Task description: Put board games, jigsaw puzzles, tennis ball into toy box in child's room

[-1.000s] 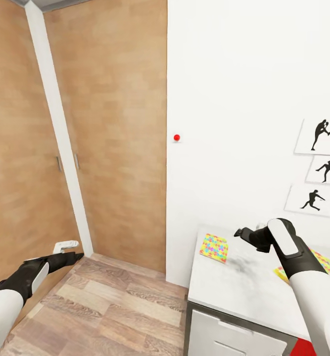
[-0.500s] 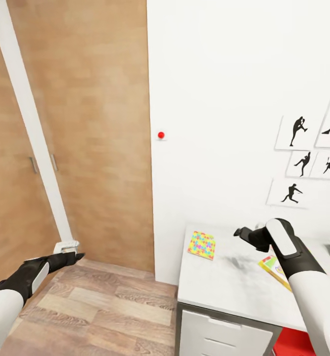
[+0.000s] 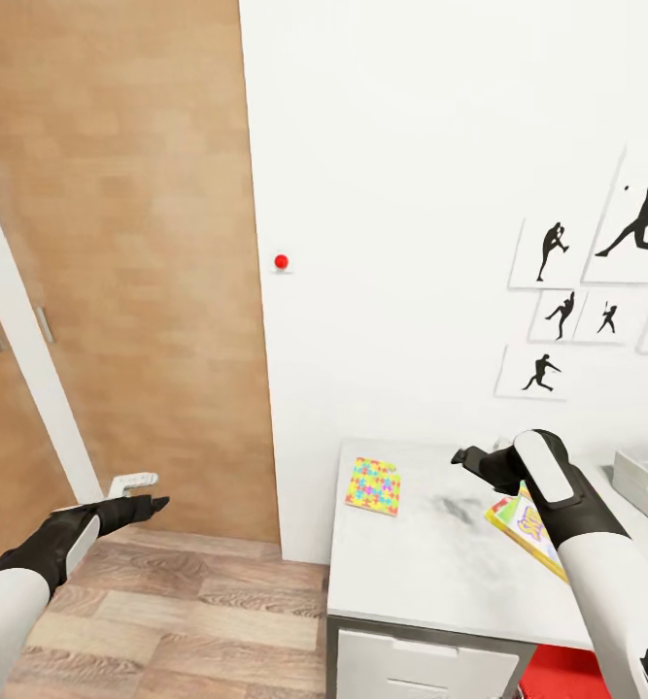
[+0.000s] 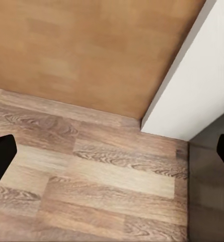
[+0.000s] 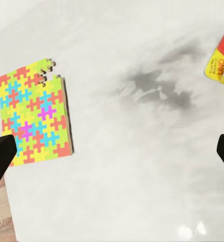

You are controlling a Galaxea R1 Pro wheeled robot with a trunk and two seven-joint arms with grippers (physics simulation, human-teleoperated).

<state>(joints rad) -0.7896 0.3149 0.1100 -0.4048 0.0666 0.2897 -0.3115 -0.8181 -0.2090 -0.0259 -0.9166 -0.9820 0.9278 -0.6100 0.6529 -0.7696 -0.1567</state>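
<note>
white walls meet a wood-panel wardrobe [image 3: 119, 243] over plank floor [image 3: 178, 621]; the table [image 3: 430, 573] carries 1 jigsaw puzzle [image 3: 373, 485] near its wall-side corner, a yellow-red game box [image 3: 521, 522] and the toy box [image 3: 646, 482] at the far edge. right gripper [image 3: 462, 456] hovers above the tabletop, jaws apart and empty — left gripper [image 3: 158, 502] likewise spread over the floor.

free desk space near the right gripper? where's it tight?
Free: bare table between the jigsaw puzzle at the wall-side corner and the board game under the right arm. Right gripper hangs open over it. Tight: right end, board game then toy box.
</note>
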